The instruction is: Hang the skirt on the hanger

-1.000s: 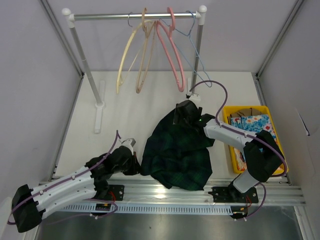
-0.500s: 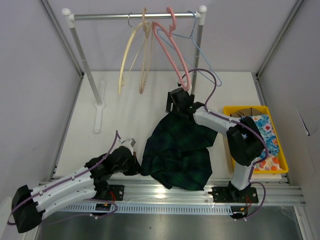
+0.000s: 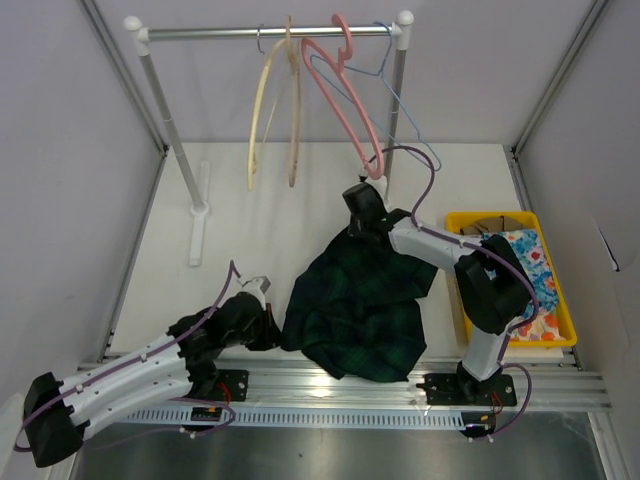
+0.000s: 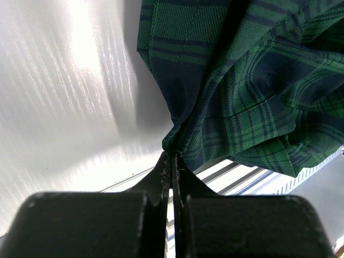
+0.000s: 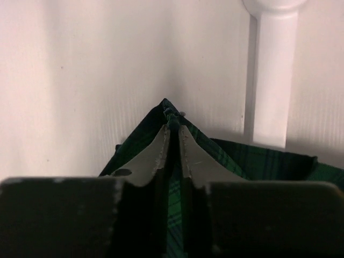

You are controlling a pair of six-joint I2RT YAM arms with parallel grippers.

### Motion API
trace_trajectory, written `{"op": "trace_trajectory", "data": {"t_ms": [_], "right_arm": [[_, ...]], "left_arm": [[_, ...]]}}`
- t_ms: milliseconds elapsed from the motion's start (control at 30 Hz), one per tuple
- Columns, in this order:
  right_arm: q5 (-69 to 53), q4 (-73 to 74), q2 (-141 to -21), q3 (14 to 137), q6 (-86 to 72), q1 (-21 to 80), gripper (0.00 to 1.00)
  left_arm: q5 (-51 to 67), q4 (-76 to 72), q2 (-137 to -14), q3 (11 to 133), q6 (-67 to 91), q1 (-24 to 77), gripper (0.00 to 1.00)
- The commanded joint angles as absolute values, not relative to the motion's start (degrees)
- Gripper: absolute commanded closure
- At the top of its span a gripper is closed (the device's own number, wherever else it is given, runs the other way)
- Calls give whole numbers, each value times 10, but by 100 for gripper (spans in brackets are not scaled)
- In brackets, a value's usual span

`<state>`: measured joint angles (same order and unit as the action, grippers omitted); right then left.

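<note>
The dark green and navy plaid skirt [image 3: 360, 310] lies crumpled on the white table between the arms. My left gripper [image 3: 272, 326] is shut on its left edge, and the left wrist view shows the fabric [image 4: 247, 80] bunched into the closed tips [image 4: 173, 157]. My right gripper [image 3: 358, 228] is at the skirt's far corner. In the right wrist view its jaws [image 5: 173, 129] pinch a peak of plaid cloth [image 5: 242, 161]. The pale cream hanger [image 3: 262, 110] hangs on the rail, well beyond both grippers.
On the rack rail [image 3: 200, 33] there are also a tan hanger [image 3: 294, 120], a pink hanger [image 3: 345, 100] and a thin blue wire hanger [image 3: 405, 120]. The rack's right post [image 3: 398, 90] stands just behind my right gripper. A yellow bin [image 3: 556, 300] with floral cloth [image 3: 520, 248] sits at the right.
My right gripper moved from over the skirt to its far corner, then shut on the fabric. The hangers swung slightly right. The left arm stayed still.
</note>
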<state>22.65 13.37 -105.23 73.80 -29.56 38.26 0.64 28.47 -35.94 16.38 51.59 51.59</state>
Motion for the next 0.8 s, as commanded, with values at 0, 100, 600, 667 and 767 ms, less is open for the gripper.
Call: {"op": "trace_trajectory", "data": {"t_ms": [0, 100, 600, 667, 767], "right_arm": [[238, 149, -984, 715, -318, 388, 95], [243, 156, -939, 683, -336, 395, 100], [312, 253, -688, 637, -394, 419, 100], [307, 269, -679, 649, -389, 411, 100], [307, 279, -671, 674, -376, 405, 100]], "left_arm": [[4, 299, -359, 198, 516, 521, 100], [-29, 320, -358, 222, 512, 521, 100], [-67, 326, -447, 478, 373, 382, 100], [-53, 325, -473, 511, 352, 347, 100], [-30, 320, -504, 566, 329, 302, 100]]}}
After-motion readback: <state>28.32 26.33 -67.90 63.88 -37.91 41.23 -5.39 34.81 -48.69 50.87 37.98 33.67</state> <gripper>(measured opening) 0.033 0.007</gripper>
